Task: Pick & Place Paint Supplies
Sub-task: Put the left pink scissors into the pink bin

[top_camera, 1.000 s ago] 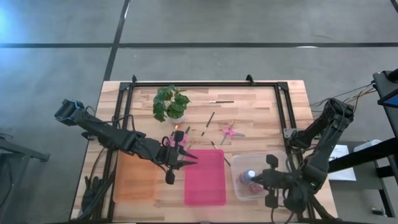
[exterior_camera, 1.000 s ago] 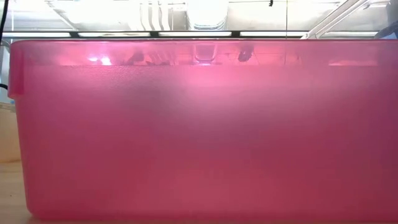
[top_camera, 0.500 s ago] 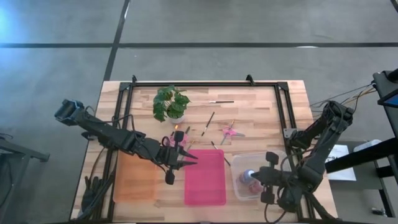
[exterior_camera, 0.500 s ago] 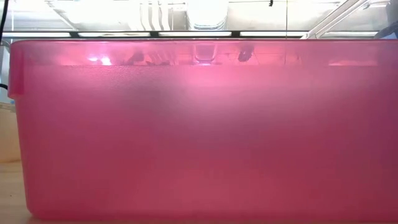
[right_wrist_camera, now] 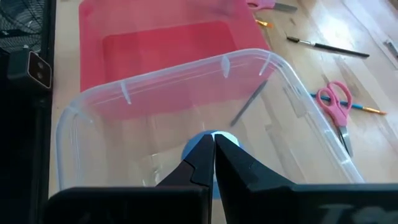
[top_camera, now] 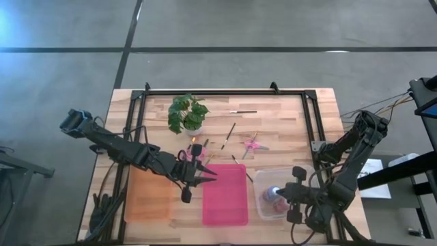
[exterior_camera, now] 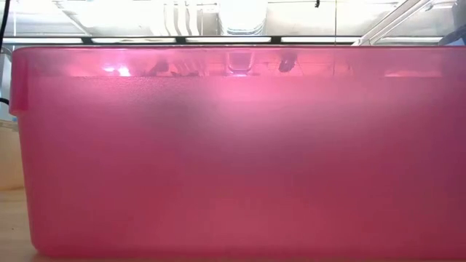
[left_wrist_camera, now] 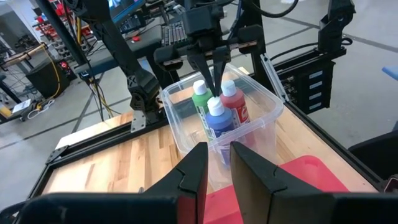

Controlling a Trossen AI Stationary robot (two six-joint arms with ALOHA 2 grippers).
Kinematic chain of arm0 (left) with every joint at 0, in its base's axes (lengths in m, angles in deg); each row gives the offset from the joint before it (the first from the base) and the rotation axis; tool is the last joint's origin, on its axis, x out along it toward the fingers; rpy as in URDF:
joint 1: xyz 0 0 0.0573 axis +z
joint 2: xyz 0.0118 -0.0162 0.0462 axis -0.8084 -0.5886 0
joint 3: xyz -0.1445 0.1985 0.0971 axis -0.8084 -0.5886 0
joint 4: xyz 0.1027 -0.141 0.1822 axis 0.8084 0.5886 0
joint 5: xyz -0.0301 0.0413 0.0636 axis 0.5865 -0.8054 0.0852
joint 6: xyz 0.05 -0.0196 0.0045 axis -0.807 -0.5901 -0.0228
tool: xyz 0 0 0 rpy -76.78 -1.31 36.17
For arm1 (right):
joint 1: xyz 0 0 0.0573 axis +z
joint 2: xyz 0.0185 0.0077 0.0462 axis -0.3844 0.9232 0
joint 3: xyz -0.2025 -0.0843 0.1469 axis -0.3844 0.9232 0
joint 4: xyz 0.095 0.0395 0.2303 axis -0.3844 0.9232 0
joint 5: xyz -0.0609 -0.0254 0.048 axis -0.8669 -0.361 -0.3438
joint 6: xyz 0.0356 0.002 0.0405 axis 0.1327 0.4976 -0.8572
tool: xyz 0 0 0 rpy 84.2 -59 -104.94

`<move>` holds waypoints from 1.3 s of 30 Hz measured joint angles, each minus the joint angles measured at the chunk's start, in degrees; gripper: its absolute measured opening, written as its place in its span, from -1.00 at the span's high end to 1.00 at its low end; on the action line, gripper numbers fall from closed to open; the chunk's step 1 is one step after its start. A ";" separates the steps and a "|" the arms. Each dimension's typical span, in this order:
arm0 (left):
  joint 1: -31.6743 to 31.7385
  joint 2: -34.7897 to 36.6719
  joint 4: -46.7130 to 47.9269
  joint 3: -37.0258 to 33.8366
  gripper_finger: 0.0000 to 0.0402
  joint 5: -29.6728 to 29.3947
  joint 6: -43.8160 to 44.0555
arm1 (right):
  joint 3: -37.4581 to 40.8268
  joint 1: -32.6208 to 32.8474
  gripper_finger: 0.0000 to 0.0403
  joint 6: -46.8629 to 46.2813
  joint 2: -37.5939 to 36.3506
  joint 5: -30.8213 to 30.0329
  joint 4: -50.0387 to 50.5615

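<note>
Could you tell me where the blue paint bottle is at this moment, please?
The blue paint bottle stands in the clear tub on the table's right, beside the green bottle and red bottle.

A wooden counter [top_camera: 287, 109] carries a black frame along its edges. Near its far side stands a leafy plant [top_camera: 187, 113] in a white pot. Brushes [top_camera: 229, 134] lie scattered around the middle, one thin brush [top_camera: 244, 111] lying apart by the far rail. Pink scissors [top_camera: 253, 145] lie right of centre. Along the near side sit three bins: an orange bin [top_camera: 147, 200], a pink bin [top_camera: 225, 195] and a clear bin [top_camera: 263, 205] with bottles [top_camera: 274, 195] inside. The left gripper [top_camera: 209, 173] hovers at the pink bin's far left corner. The right gripper [top_camera: 276, 196] is over the clear bin, fingers together above the bottles.
</note>
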 joint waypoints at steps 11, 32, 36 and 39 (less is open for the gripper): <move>-0.04 0.00 -0.31 0.00 0.63 0.03 -0.15 | 1.58 -0.08 0.96 -0.46 -1.14 0.74 -0.99; 0.02 4.13 14.57 -0.02 0.63 -4.46 3.02 | 3.12 9.11 0.96 11.14 -8.31 -23.44 -6.75; 0.00 5.88 19.63 -0.18 0.63 -4.60 5.88 | 8.77 10.51 0.96 18.74 -13.02 -23.97 -16.70; 0.08 6.55 24.12 -1.14 0.63 -6.20 9.08 | 14.53 10.40 0.96 25.23 -16.84 -22.45 -26.95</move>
